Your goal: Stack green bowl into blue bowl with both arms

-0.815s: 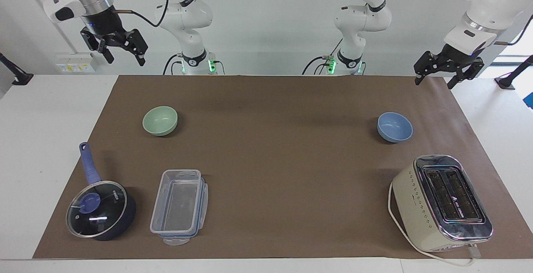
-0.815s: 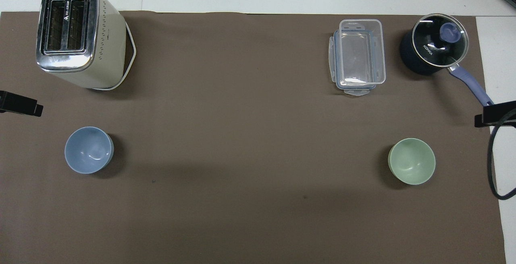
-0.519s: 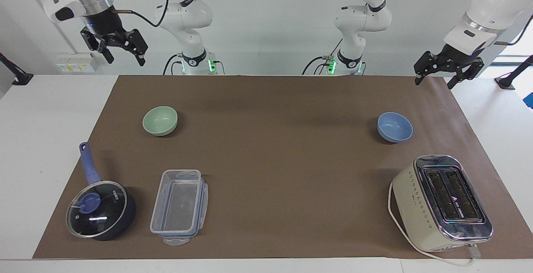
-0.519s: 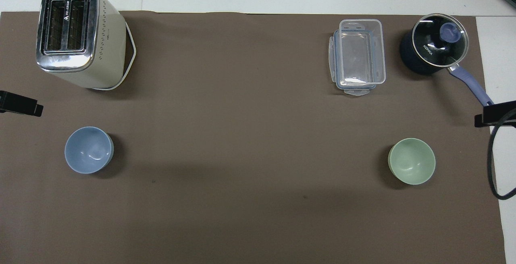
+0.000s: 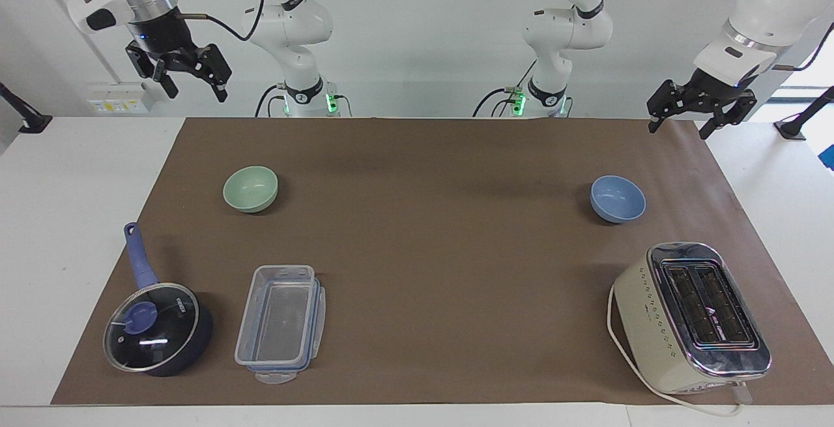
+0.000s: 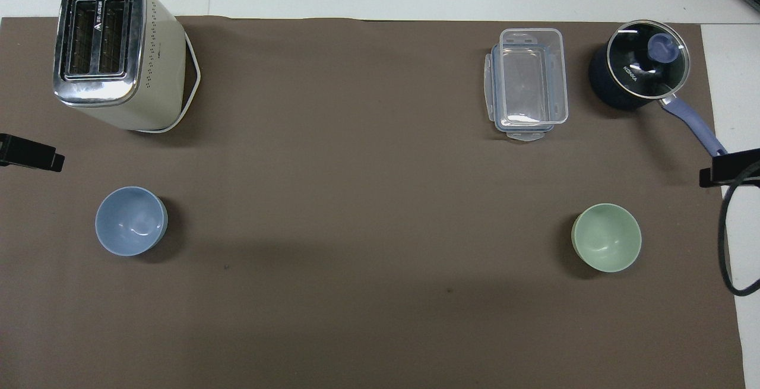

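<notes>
The green bowl (image 5: 250,188) stands upright and empty on the brown mat toward the right arm's end; it also shows in the overhead view (image 6: 606,237). The blue bowl (image 5: 617,199) stands upright and empty toward the left arm's end, and shows in the overhead view (image 6: 130,221). My right gripper (image 5: 194,91) hangs open and empty, high over the right arm's end of the table, well apart from the green bowl. My left gripper (image 5: 679,130) hangs open and empty over the mat's corner at the left arm's end, apart from the blue bowl. Only the grippers' tips show in the overhead view.
A cream toaster (image 5: 690,316) stands farther from the robots than the blue bowl. A dark blue glass-lidded saucepan (image 5: 156,329) and a clear plastic container (image 5: 280,323) stand farther out than the green bowl. The brown mat (image 5: 430,244) covers most of the table.
The right gripper has not moved. The left gripper has barely moved. Both bowls stay where they were.
</notes>
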You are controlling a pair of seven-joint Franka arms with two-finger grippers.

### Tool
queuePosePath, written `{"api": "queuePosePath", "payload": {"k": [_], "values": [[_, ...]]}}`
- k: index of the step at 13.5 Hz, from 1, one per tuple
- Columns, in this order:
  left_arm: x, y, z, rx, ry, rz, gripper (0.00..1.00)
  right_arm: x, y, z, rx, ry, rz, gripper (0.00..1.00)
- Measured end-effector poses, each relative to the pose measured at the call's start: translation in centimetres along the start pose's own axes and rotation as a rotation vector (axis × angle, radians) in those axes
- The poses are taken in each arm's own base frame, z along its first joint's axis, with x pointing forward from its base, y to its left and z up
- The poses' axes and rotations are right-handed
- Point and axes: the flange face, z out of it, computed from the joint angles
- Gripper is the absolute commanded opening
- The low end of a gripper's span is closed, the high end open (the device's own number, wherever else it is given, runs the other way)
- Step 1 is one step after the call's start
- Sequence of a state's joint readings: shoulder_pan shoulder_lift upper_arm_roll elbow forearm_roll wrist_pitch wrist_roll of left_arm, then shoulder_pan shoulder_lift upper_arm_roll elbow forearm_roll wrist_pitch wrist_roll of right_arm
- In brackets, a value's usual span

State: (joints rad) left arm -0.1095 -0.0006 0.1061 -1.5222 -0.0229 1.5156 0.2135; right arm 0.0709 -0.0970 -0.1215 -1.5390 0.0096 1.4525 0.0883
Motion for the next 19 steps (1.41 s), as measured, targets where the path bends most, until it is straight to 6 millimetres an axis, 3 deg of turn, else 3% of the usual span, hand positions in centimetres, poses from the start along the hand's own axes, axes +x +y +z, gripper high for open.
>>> {"api": "queuePosePath", "payload": {"k": [19], "values": [[-0.03, 0.0, -0.04, 0.0, 0.001, -0.001, 1.0, 0.27, 0.84, 0.38, -0.037, 0.005, -0.056, 1.0]]}}
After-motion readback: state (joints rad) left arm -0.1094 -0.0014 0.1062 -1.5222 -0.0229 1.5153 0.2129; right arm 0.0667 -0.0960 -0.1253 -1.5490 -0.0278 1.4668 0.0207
